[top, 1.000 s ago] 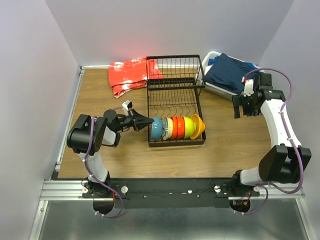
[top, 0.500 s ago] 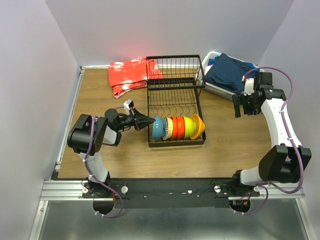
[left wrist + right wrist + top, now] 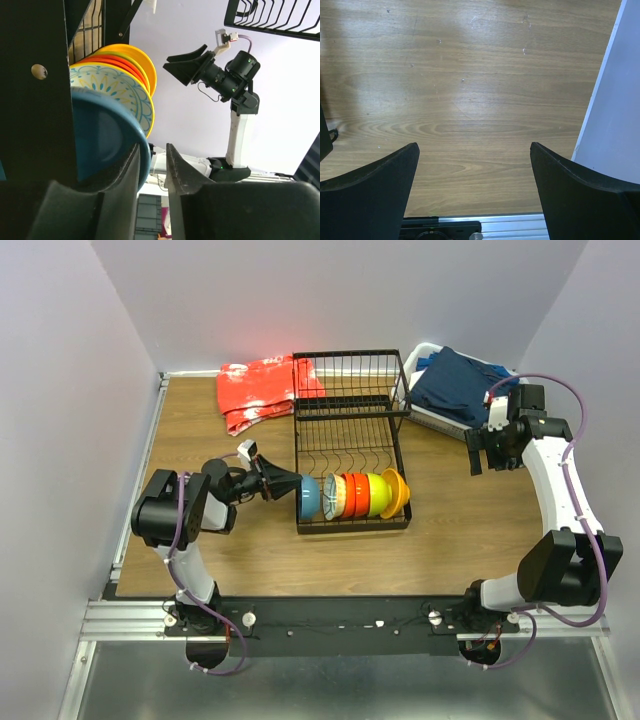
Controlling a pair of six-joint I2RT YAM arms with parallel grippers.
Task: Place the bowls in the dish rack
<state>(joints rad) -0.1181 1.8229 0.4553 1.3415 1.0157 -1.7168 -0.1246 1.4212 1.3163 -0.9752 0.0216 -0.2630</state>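
The black wire dish rack (image 3: 350, 420) holds a row of bowls on edge in its front slots: a blue bowl (image 3: 308, 497), the white patterned bowl (image 3: 333, 496), two red-orange bowls (image 3: 355, 495), the lime green bowl (image 3: 375, 494) and the yellow-orange bowl (image 3: 397, 492). My left gripper (image 3: 297, 485) is at the row's left end. In the left wrist view its jaws (image 3: 153, 146) stand a narrow gap apart. The blue bowl's rim (image 3: 142, 162) lies against the left finger, clear of the right one. My right gripper (image 3: 482, 455) is wide open and empty over bare table (image 3: 470, 115).
A red cloth (image 3: 262, 390) lies at the back left of the rack. A white plastic basket with a blue cloth (image 3: 455, 385) stands at the back right. The right wall (image 3: 615, 100) is close to my right gripper.
My left gripper has drawn back slightly to the left and rolled. The blue bowl now sits a little further left at the end of the row. The right arm has not moved.
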